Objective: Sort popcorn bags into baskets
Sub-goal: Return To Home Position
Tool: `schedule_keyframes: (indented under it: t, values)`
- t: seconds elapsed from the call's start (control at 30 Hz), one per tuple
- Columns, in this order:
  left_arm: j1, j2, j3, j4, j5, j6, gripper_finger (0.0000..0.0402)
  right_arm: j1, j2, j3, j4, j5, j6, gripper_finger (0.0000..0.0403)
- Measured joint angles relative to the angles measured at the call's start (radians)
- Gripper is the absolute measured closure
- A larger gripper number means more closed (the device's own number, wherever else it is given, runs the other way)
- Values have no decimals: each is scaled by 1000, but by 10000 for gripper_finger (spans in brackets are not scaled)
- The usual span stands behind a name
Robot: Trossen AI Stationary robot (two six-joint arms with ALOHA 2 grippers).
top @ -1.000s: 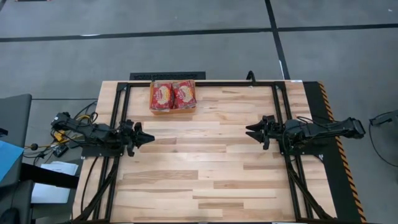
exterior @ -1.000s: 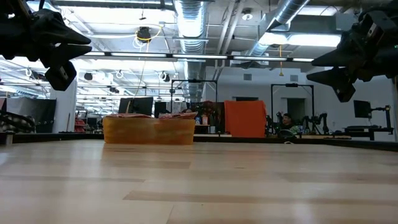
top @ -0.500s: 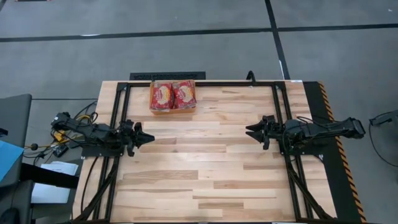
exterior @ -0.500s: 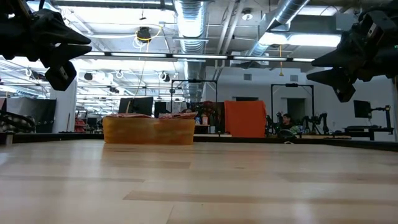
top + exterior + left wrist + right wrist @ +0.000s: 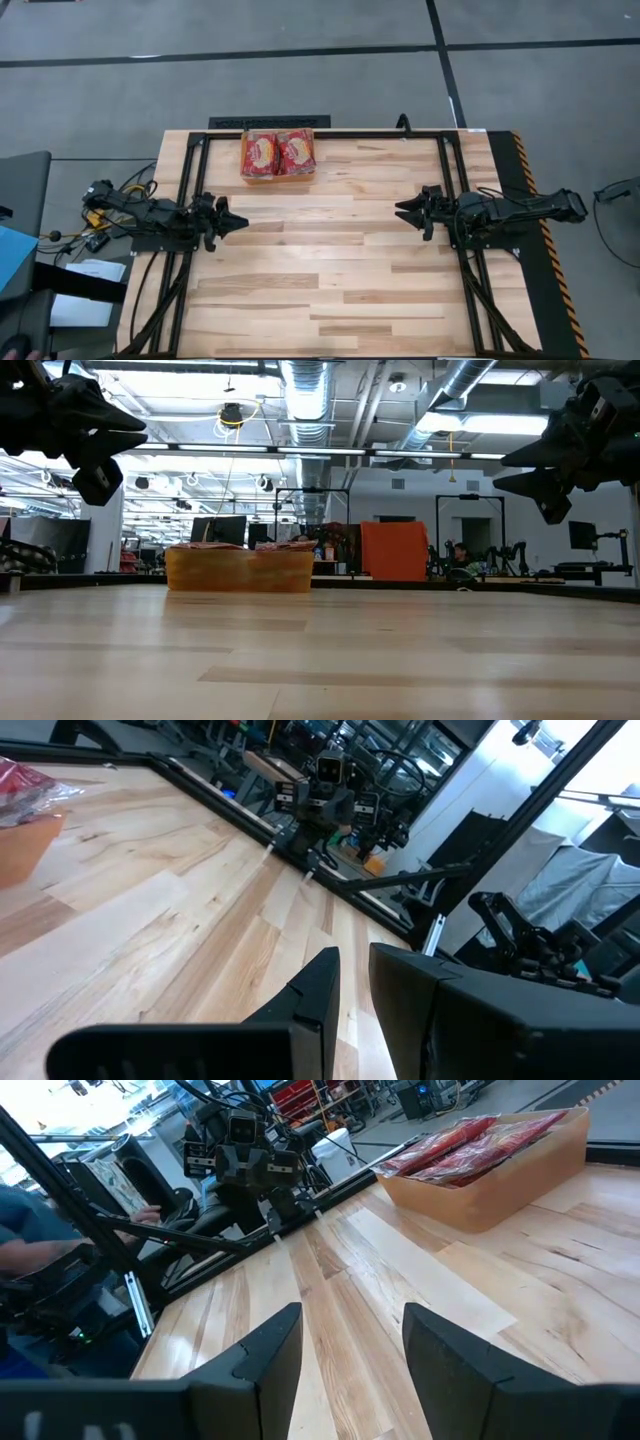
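Popcorn bags (image 5: 263,153) lie gathered in the orange bin (image 5: 278,179), which we find at the far edge of the tabletop (image 5: 340,265), somewhat left of its middle. From above we see two red packets with yellow-orange panels lying side by side on top, filling the bin from wall to wall; how many lie beneath them we cannot tell. From tabletop height the bin (image 5: 240,572) shows as a low translucent orange wall, with the red edges of the bags (image 5: 215,545) just over its rim. Our left claw (image 5: 240,222) hangs over the left side of the tabletop, about midway between the near and far edges. It points right toward the middle and is well apart from the bin. It is released, its fingers parted with nothing between them. In its wrist view the two dark fingers (image 5: 318,985) leave a narrow gap with only wood behind it, and a corner of the bin (image 5: 20,855) shows off to one side. Our right claw (image 5: 402,211) mirrors it over the right side, pointing left, also released and empty. In its wrist view the fingers (image 5: 268,1345) stand wide apart, and beyond them we see the bin (image 5: 500,1185) with the bags (image 5: 460,1145) heaped inside. In the low view both claws sit high above the wood, the left one at the left and the right one at the right, neither touching the tabletop or the bin.
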Motion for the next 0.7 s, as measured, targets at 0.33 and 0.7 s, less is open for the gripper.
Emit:
schedule_keyframes:
  t: [0.33, 0.7]
  values:
    - [0, 0, 0, 0, 1, 0, 354, 0, 0, 0, 0, 0, 0, 217]
    - [1, 0, 0, 0, 0, 0, 354, 0, 0, 0, 0, 0, 0, 211]
